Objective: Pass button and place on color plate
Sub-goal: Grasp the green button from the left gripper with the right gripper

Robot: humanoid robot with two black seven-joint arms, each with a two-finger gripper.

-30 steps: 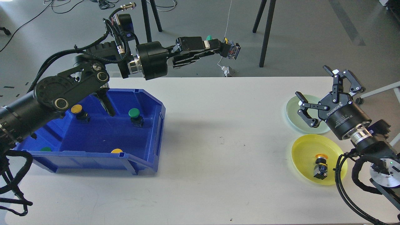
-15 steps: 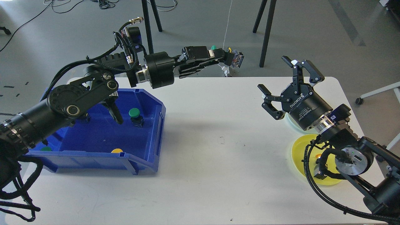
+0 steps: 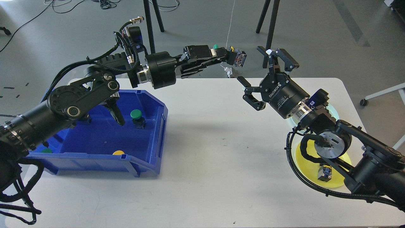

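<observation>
Up past the far edge of the white table (image 3: 202, 152), the left gripper (image 3: 226, 57) is clamped on one green-capped button (image 3: 235, 58), its dark body and bright terminals sticking out beyond the fingertips and a sliver of green cap showing above the fingers. Just right of it, and a little nearer the table, the right gripper (image 3: 262, 77) has its two fingers spread wide apart with nothing between them, pointed toward the held button but not touching it.

Two plates lie at the table's right end: a pale green plate (image 3: 332, 111), mostly hidden behind the right arm, and a yellow plate (image 3: 305, 164) nearer the front edge. One button (image 3: 326, 173) lies on the yellow plate, partly covered by the arm.

At the table's left end sits one blue bin (image 3: 148, 139). Inside it, one upright green button (image 3: 136, 117) stands near the back; a yellow cap (image 3: 118, 152) and a green cap (image 3: 46, 151) peek over the front wall. The left arm hides the back left corner, so the count there is uncertain.
</observation>
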